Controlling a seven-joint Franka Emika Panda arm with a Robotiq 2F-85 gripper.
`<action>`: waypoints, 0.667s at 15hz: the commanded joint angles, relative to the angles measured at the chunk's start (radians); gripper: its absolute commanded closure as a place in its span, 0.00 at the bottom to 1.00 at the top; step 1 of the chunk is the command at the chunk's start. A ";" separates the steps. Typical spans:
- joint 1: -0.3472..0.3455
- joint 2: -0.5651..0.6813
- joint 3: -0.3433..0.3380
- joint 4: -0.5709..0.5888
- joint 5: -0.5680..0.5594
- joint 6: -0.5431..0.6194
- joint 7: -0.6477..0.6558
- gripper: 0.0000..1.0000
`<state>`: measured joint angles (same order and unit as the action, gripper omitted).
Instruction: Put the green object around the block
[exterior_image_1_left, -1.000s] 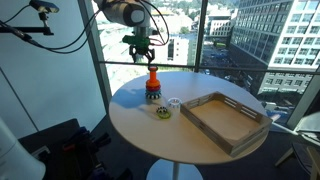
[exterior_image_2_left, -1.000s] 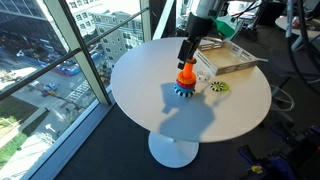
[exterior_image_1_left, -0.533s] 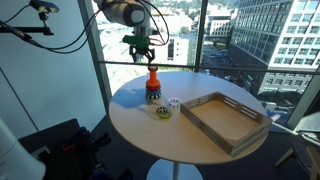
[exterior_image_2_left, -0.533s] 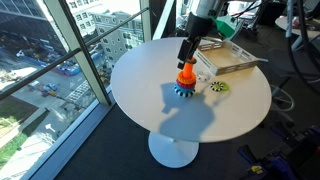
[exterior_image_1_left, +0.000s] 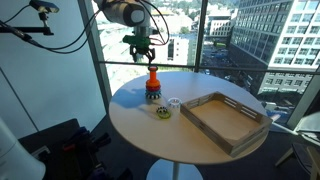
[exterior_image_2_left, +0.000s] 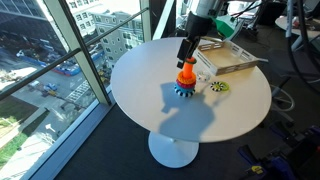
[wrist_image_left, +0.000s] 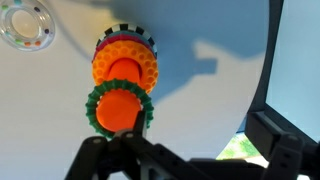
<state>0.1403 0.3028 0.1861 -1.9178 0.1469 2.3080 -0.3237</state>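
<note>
While the gripper (exterior_image_1_left: 149, 58) hangs directly over the block (exterior_image_1_left: 153, 85) on the table (exterior_image_1_left: 150, 135), the green object (wrist_image_left: 120, 108) encircles the block's top. The fingers meet the ring's 6 o'clock edge in the wrist view, and they are released.

Daylight is pouring in through the windows (exterior_image_1_left: 235, 35) and washing the pale table (exterior_image_2_left: 140, 80) bright, the arm (exterior_image_2_left: 197, 30) is casting a soft grey shadow (exterior_image_2_left: 190, 115) across it in an exterior view, and the wrist view is coming through soft, with the gripper (wrist_image_left: 122, 150) showing dark and blurred along the bottom.
</note>
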 joint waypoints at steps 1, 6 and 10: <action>-0.013 -0.026 0.007 -0.021 -0.005 0.000 -0.010 0.00; -0.008 0.001 0.009 0.002 -0.004 -0.002 0.004 0.00; -0.008 0.006 0.009 0.002 -0.004 -0.002 0.004 0.00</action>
<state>0.1404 0.3080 0.1861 -1.9178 0.1469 2.3079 -0.3233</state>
